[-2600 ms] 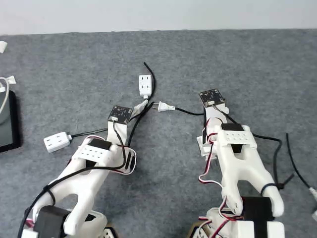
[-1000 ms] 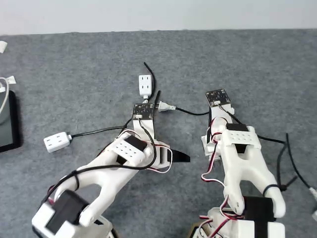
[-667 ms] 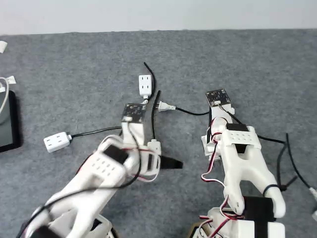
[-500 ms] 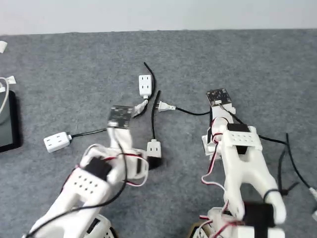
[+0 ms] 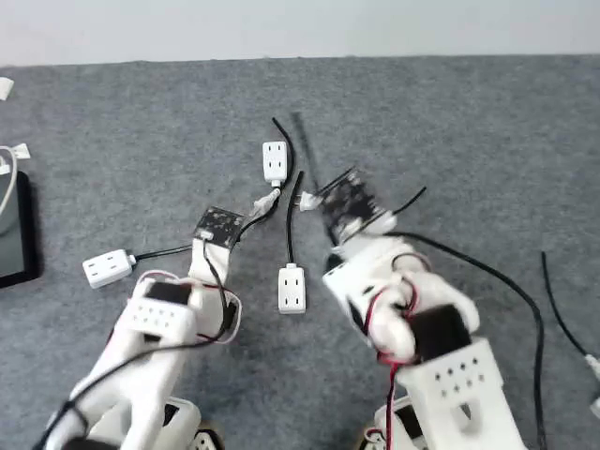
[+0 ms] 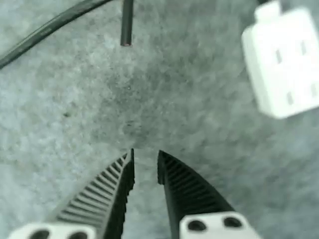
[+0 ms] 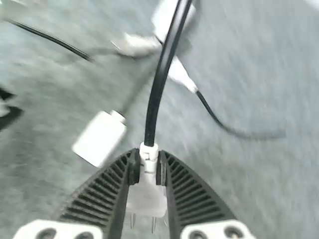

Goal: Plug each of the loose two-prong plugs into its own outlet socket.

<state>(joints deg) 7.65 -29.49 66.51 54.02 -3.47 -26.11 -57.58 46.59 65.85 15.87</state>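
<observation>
Where my right gripper [image 7: 145, 155] closes: on a white two-prong plug [image 7: 145, 191], pinched between both fingers, prongs pointing back toward my wrist, its black cord [image 7: 162, 74] running away over the mat.
Left gripper [image 6: 145, 154]: my fingers stand a sliver apart with nothing between them, low over the grey mat [image 6: 75, 109].
Near my left fingers: a white socket block [image 6: 284, 59], slots showing, apart from the fingertips; which of the three sockets it is I cannot tell. A cut cord end [image 6: 127, 25] lies farther out.
Middle socket [image 5: 292, 288]: on the mat between my left arm [image 5: 155, 328] and my right arm [image 5: 412, 319], its cord leading off to the far side.
Far socket [image 5: 274, 161]: beyond the middle one.
Left socket [image 5: 108, 268]: well to the left, beside my left arm.
Loose plugs: one loose plug [image 5: 306, 200] lies just left of my right wrist; a second plug [image 5: 267, 201] lies just near of the far socket. Neither sits in a socket.
Dark tablet [image 5: 14, 230]: at the left edge, well apart from the sockets.
</observation>
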